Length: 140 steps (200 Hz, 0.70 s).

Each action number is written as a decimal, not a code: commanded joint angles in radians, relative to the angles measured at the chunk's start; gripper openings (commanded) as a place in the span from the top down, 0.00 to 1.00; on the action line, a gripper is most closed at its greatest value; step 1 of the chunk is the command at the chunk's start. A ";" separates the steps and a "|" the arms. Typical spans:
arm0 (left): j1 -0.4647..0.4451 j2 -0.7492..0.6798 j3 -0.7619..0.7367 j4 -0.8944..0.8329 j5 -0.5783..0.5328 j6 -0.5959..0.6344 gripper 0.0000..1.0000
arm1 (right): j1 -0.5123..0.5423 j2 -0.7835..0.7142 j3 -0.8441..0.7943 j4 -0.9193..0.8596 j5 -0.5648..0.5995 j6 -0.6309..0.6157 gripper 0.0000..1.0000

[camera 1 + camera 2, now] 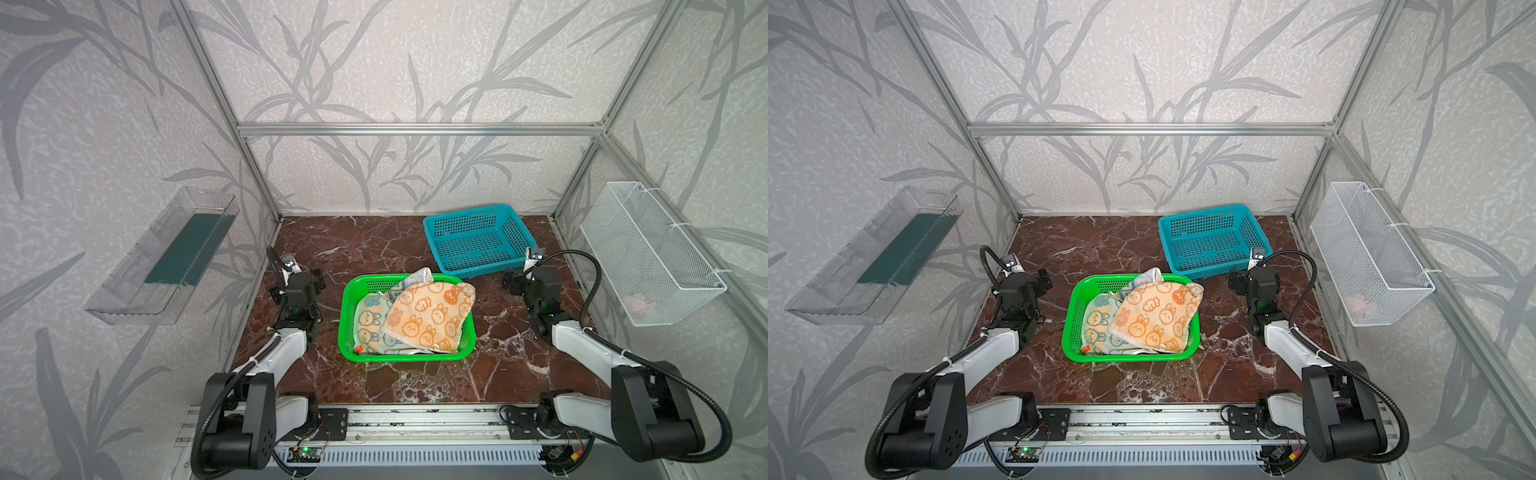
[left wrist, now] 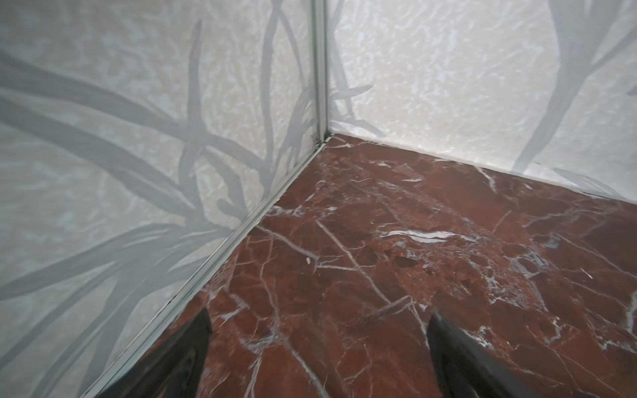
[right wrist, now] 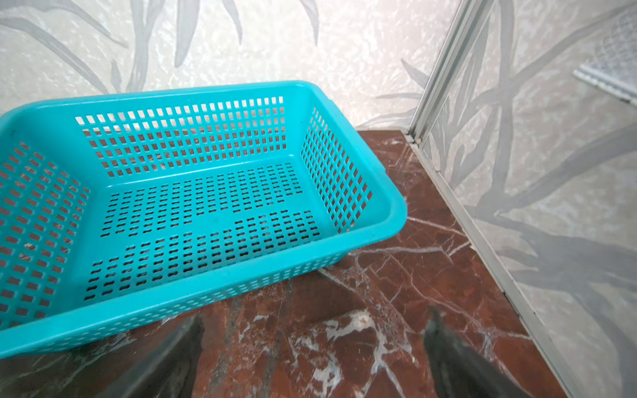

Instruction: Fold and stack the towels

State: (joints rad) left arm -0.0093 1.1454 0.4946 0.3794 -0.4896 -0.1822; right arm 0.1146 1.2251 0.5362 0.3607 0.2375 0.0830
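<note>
- Left claw [image 2: 319, 317]: jaws wide, empty, over bare surface [image 2: 379, 241].
- Right claw [image 3: 315, 315]: jaws wide, empty, near the blue basket [image 3: 393, 210].
- Towels: peach towel [image 1: 428, 316] lies crumpled atop the cream-and-blue towel [image 1: 370, 324] inside the green basket [image 1: 347, 320], between both claws, untouched.
- Handling, judged: light, limp, non-slip terry. Pinch the peach towel's free edge at the rim.

We see the green basket [image 1: 345, 324] mid-way across the marble table [image 1: 332, 245], a peach-orange towel [image 1: 430, 318] heaped over a cream-and-blue towel [image 1: 370, 326] inside it, the blue basket [image 1: 473, 245] close behind it to the right, and the left gripper [image 1: 305, 279] and right gripper [image 1: 519, 279] flanking it, apart from both baskets.
</note>
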 commanded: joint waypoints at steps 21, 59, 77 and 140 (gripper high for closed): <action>-0.012 -0.189 0.085 -0.487 -0.001 -0.277 0.01 | 0.025 -0.051 0.117 -0.372 -0.187 0.155 0.01; -0.017 -0.261 0.158 -0.792 0.145 -0.502 0.01 | 0.180 -0.089 0.180 -0.584 -0.137 0.226 0.01; -0.022 -0.249 0.225 -0.910 0.305 -0.536 0.01 | 0.211 -0.100 0.199 -0.676 -0.171 0.277 0.00; -0.087 -0.267 0.277 -1.049 0.524 -0.574 0.01 | 0.247 -0.115 0.211 -0.738 -0.185 0.370 0.00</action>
State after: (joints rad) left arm -0.0807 0.8913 0.7662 -0.5674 -0.0654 -0.7101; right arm 0.3565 1.1057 0.7197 -0.3382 0.0601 0.4011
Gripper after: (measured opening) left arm 0.992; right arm 0.998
